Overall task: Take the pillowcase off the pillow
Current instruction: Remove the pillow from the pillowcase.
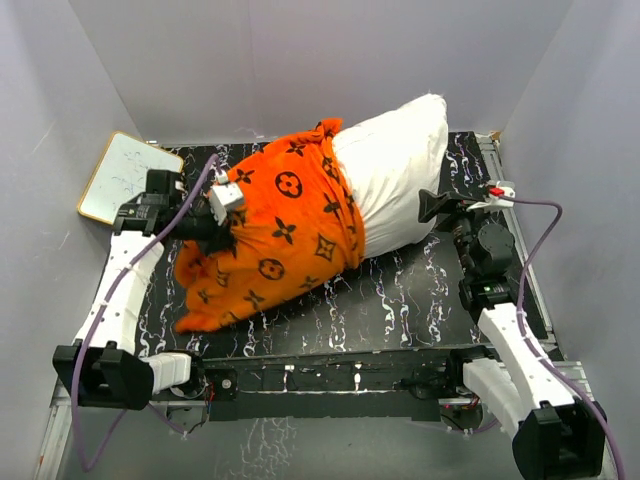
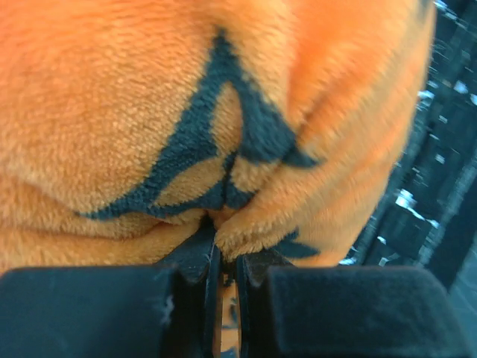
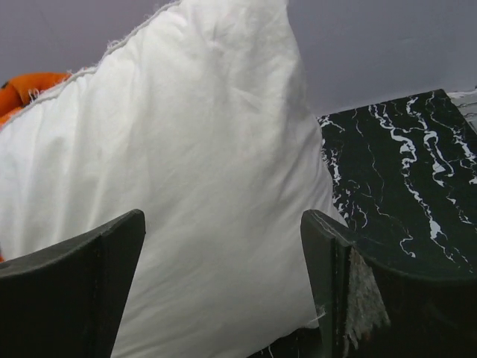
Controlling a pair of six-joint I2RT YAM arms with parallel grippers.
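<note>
Inside left pincer (image 2: 225,257) — pillowcase (image 2: 112,112) fold

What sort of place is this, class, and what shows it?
Likely a robot test cell, not a home: plain grey walls enclose a black marbled table, and a left arm and right arm are bolted at its near edge.

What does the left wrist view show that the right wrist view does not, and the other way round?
Only left wrist: the left tool shut on a fold of the orange pillowcase, close up. Only right wrist: the white pillow ahead of the open right tool, and the grey wall. Both: the black marbled table, and orange pillowcase, just a small patch in the right wrist view.
</note>
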